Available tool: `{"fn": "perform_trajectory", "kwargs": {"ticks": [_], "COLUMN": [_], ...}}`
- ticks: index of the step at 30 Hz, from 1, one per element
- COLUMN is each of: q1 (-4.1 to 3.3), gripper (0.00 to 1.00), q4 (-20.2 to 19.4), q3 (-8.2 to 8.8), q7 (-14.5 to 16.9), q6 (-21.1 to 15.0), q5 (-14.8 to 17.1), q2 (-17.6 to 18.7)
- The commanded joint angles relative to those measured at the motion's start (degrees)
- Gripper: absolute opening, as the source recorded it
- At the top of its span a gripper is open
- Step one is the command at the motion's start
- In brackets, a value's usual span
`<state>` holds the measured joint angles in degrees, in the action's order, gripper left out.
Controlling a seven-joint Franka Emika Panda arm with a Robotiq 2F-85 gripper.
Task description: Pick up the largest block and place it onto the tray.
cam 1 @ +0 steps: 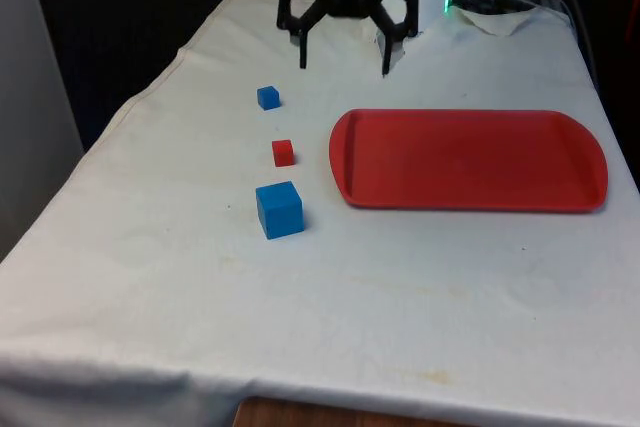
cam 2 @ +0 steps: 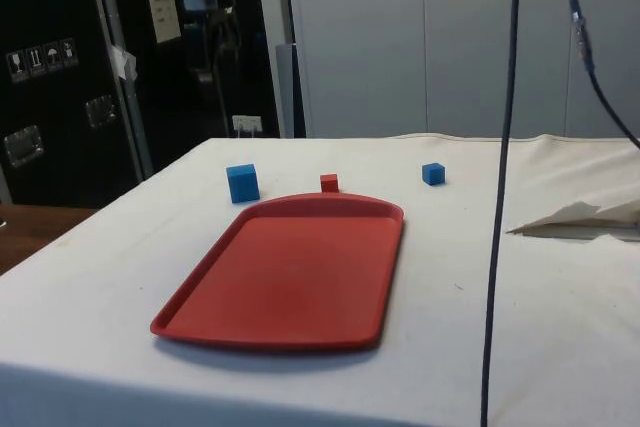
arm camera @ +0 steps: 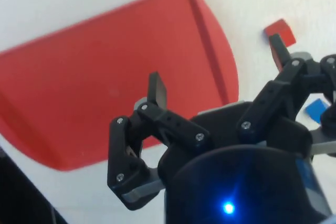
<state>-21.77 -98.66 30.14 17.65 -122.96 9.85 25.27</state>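
On the table [cam 1: 150, 287] the red tray [cam 1: 470, 162] lies bare, my landmark for everything else. Just beside its rounded end stands the largest blue block [cam 1: 279, 209], untouched. A small red block [cam 1: 284, 152] sits near the same end, and a smaller blue block [cam 1: 268, 97] beyond that. My tool [cam 1: 345, 52] hangs above the cloth near the tray's rounded end, fingers spread wide, holding nothing. I judge the whole job remains: reach, grasp, lift, set down.

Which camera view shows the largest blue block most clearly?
The front view: the largest blue block stands whole and unobstructed, nearest of three blocks. The side view shows it whole but farther off, beyond the tray.
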Motion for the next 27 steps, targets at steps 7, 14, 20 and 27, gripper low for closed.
{"fn": "perform_trajectory", "kwargs": {"ticks": [7, 14, 20, 27], "q1": [0.57, 1.43, 1.60, 1.60], "gripper": [1.00, 1.00, 1.00, 1.00], "q4": [2.3, 5.4, 6.6, 7.1], "q3": [1.83, 3.04, 3.32, 3.32], "q7": [3.6, 8.0, 10.8, 13.5], "q6": [-0.9, -1.5, -2.4, -3.5], "q5": [3.0, 7.0, 8.6, 9.4], "q2": [3.9, 8.3, 10.8, 12.7]}}
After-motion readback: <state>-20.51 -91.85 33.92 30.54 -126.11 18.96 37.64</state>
